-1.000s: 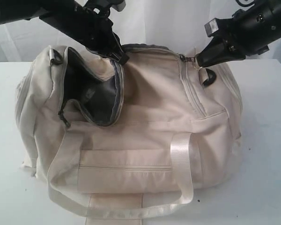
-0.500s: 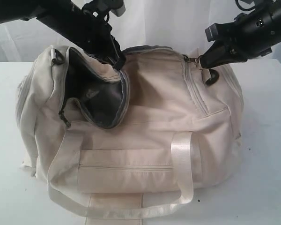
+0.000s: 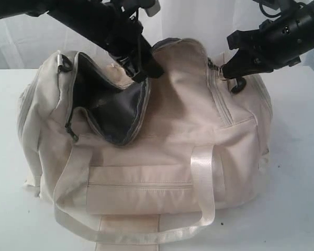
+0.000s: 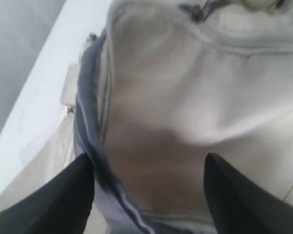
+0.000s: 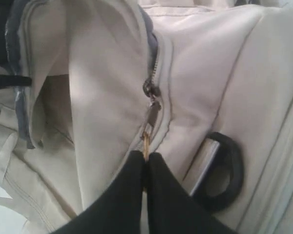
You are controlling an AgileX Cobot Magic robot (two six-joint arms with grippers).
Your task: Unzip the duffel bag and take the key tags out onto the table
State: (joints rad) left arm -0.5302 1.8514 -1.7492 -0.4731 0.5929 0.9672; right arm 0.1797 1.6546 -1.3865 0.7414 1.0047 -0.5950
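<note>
Cream fabric duffel bag (image 3: 167, 136) sits in the middle of the white surface (image 3: 298, 157), its left end gaping onto smooth dark grey lining (image 3: 112, 112); what's inside, I can't tell. The left hand (image 4: 147, 163) hangs over the opening's far rim, fingers spread wide. The right hand (image 5: 145, 158), fingers together, pinches the metal zipper pull (image 5: 150, 114) at far right. A glossy webbing strap (image 3: 201, 172) loops down the near side.

The bag (image 3: 167, 130) sits mid-desk (image 3: 298, 157), its mouth (image 3: 102, 104) on the left half of the top. The left gripper (image 3: 146, 70) hangs over the mouth's right edge, fabric between its spread fingers. At the bag's right end the right gripper (image 3: 225, 70) pinches the zip pull (image 3: 215, 66). A strap (image 3: 201, 172) loops down the front, around the pocket (image 3: 141, 191).
</note>
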